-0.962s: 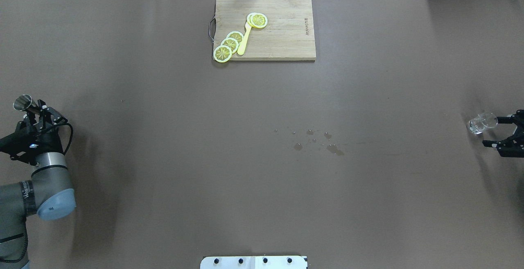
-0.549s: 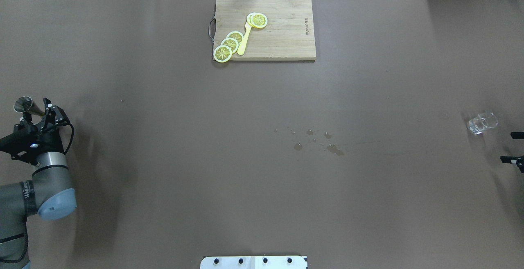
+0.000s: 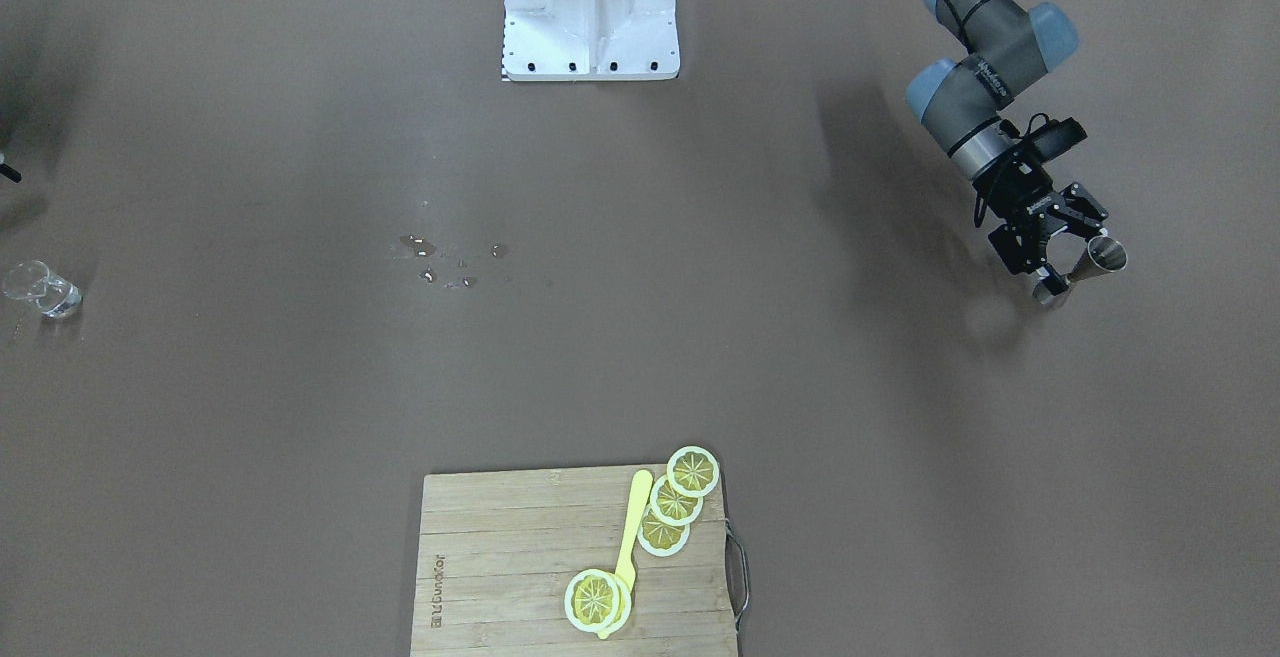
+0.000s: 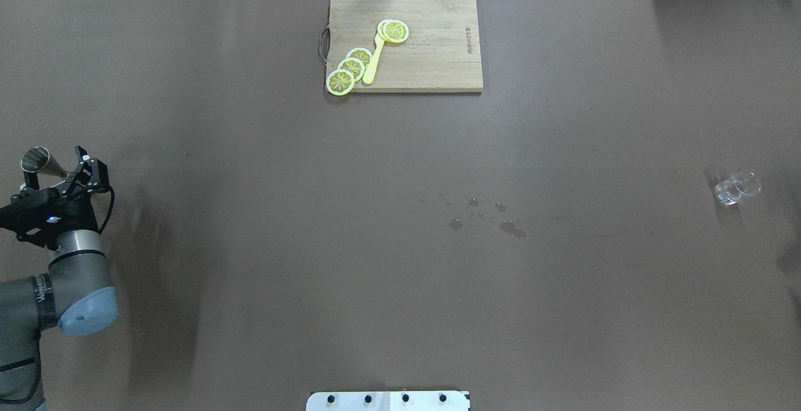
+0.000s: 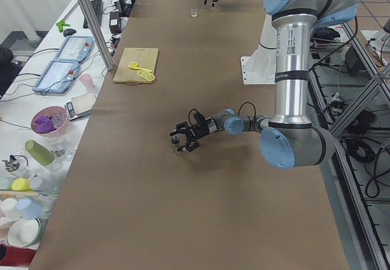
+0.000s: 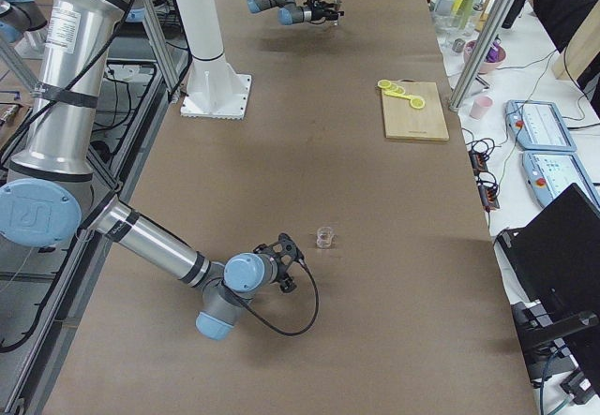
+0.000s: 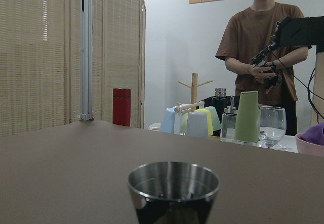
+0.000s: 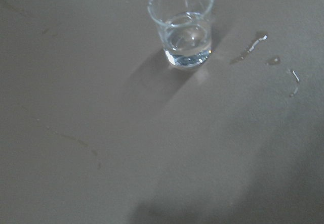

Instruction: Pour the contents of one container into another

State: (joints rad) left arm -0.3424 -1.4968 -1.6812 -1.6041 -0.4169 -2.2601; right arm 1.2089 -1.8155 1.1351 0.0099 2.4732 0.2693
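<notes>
Jigger (image 4: 39, 162) at the far left of the overhead frame, glass (image 4: 737, 187) at the far right, well apart.

Table (image 4: 400, 311): brown cover, wide and mostly bare. Cutting board (image 4: 438, 60) at top centre with lemon slices (image 4: 341, 81); no part in this.

Left arm (image 4: 69, 273) comes in at lower left. Left gripper (image 4: 55, 168) sits low at the jigger, fingers spread to either side of its waist and, as far as I can judge, not pinching it. The wrist view shows the jigger upright with its cup mouth up.

Right gripper (image 6: 281, 249) shows properly only in the side view, just beside the glass; how its fingers stand, cannot tell.

Glass upright on the table with clear liquid in the bottom. Pour looks done.

Wet patch (image 4: 494, 217) mid-table, right of centre. Small droplets (image 8: 260, 38) just beside the glass.

Risks: jigger has a narrow foot. A crooked pull-back could catch a finger on the cone and topple it. The right arm, swinging close, could knock the glass and spill it.
</notes>
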